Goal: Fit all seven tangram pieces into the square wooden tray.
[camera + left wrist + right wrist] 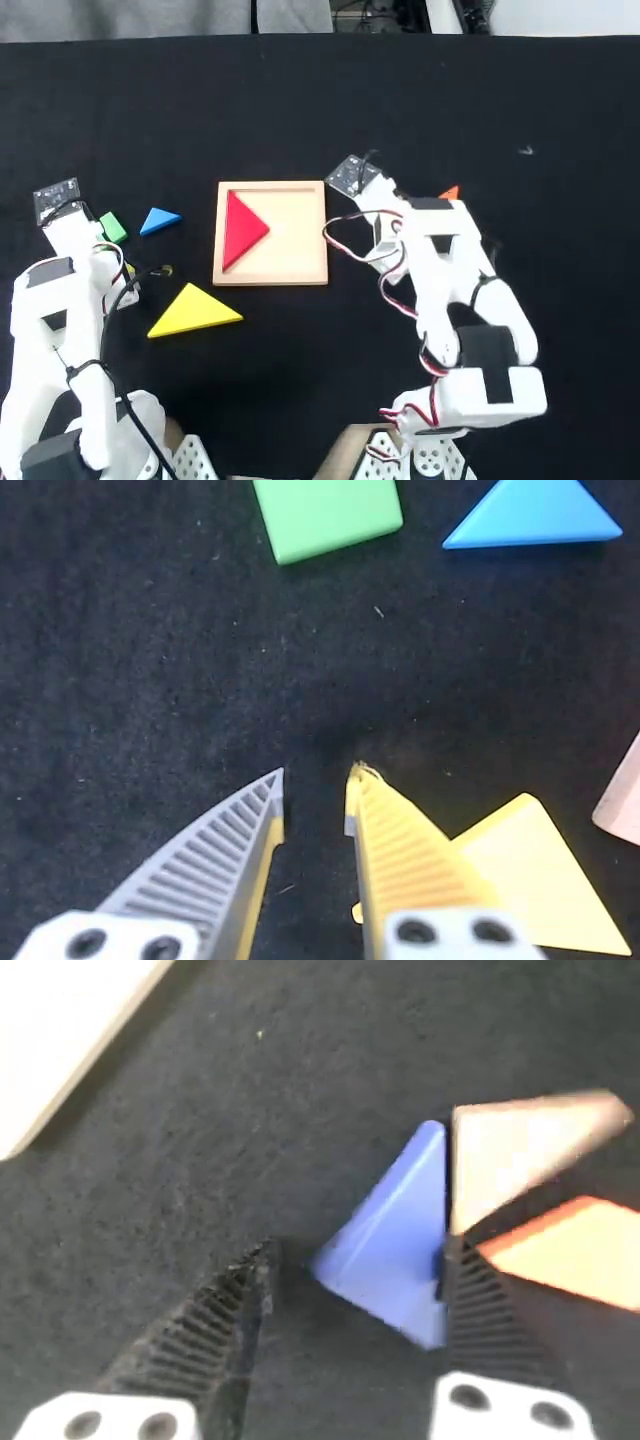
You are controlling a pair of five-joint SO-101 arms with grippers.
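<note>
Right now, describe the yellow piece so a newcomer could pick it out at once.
Find the square wooden tray in the middle of the black table. Just off its near left corner lies the yellow triangle. It is far larger than the blue triangle and green piece behind it.

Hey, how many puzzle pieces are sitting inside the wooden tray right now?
1. The red triangle lies in the left half of the tray, its long edge along the left wall. None seems hidden there.

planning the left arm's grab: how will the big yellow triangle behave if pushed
The yellow triangle looks a rigid flat slab, so it likely won't bend or roll. Lying flat on the black tabletop, a nudge would probably slide or pivot it.
</note>
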